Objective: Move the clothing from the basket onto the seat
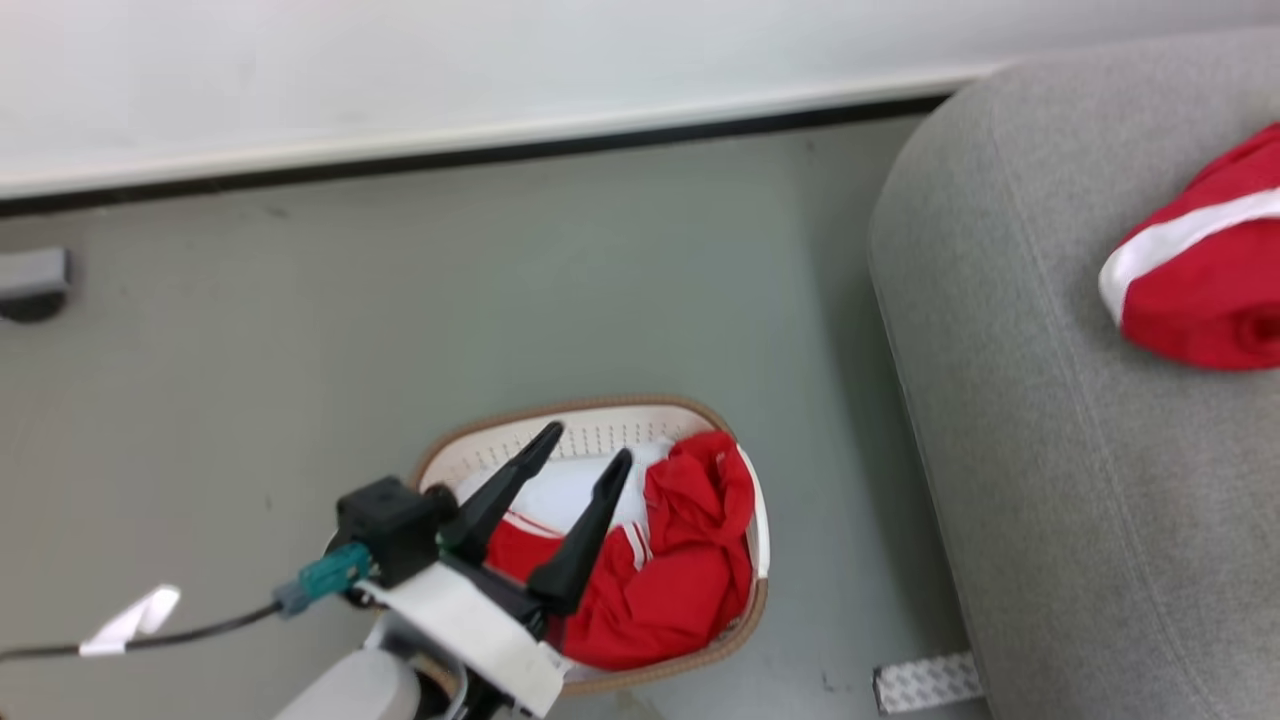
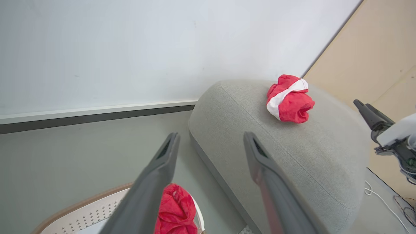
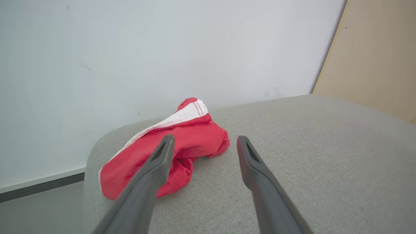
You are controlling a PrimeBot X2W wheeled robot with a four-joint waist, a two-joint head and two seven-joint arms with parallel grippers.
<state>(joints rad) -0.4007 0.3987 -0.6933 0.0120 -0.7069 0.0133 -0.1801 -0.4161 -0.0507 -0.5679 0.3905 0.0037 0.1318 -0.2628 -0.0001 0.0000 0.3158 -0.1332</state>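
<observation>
Grey floor (image 1: 300,350) carries the basket (image 1: 600,403), its red clothing (image 1: 690,560) heaped just beneath and right of the nearer left gripper (image 1: 586,445), spread wide and empty, while the right gripper (image 3: 205,139) gapes empty off to the side of a garment (image 3: 195,136) on the seat (image 3: 308,156).

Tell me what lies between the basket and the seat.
Head view: bare grey floor between basket and seat; a small patterned plate by the seat's base.

You have one crumpled red garment (image 1: 1205,290) on the grey seat (image 1: 1050,480), upper right; more red clothing (image 1: 670,570) lies in the white basket (image 1: 600,432), lower centre.
</observation>
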